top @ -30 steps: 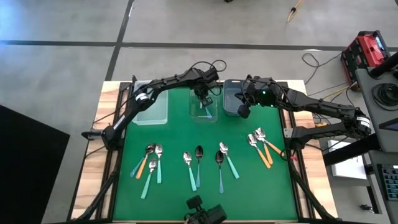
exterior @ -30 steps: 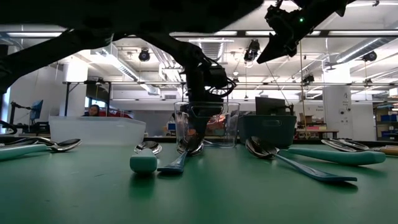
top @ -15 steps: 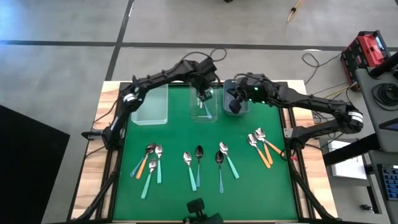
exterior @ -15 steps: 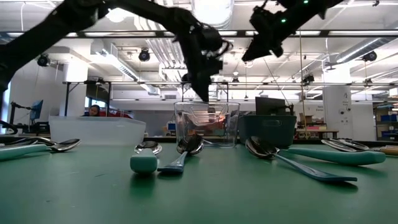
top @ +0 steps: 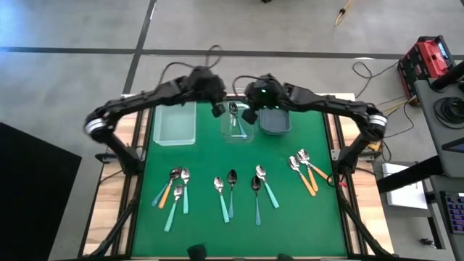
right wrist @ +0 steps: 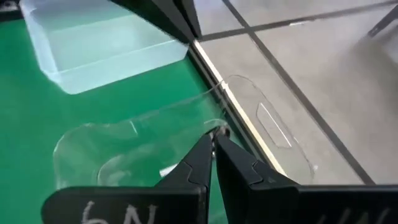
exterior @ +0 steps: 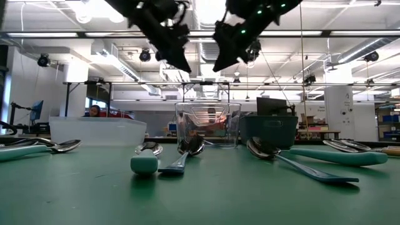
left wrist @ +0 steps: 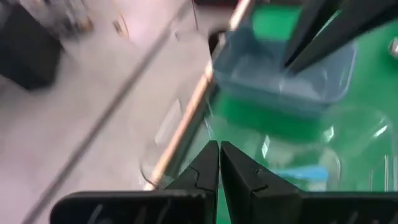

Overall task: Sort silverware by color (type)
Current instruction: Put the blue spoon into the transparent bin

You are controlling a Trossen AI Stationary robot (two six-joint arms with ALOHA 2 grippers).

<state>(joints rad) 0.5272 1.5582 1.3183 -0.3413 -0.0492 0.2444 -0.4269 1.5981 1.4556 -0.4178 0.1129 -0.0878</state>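
Several spoons lie flat on the green mat in loose groups: left [top: 174, 190], centre [top: 226, 192], centre-right [top: 261, 188] and right [top: 306, 170]; their handles are mint-teal, blue-teal or orange. One blue-teal spoon [top: 238, 125] lies inside the middle clear bin [top: 226, 132]; its handle [left wrist: 305, 174] shows in the left wrist view. My left gripper [top: 217, 110] hangs shut and empty above that bin's far left corner. My right gripper [top: 249, 114] hangs shut and empty above its far right corner. In the low view both tips, left gripper [exterior: 186, 67] and right gripper [exterior: 216, 67], are well above the bins.
A larger clear bin [top: 175, 123] stands at the far left of the mat and a grey bin [top: 275, 120] to the right of the middle one. The mat's far edge and the wooden table rim [right wrist: 249, 124] lie just behind the bins.
My left gripper has risen out of the middle clear bin and drawn back toward the table's left, tipping from steeply down to a shallower slant; the spoon stays in the bin. My right gripper has moved from over the grey bin toward the left, to the middle bin's right corner.
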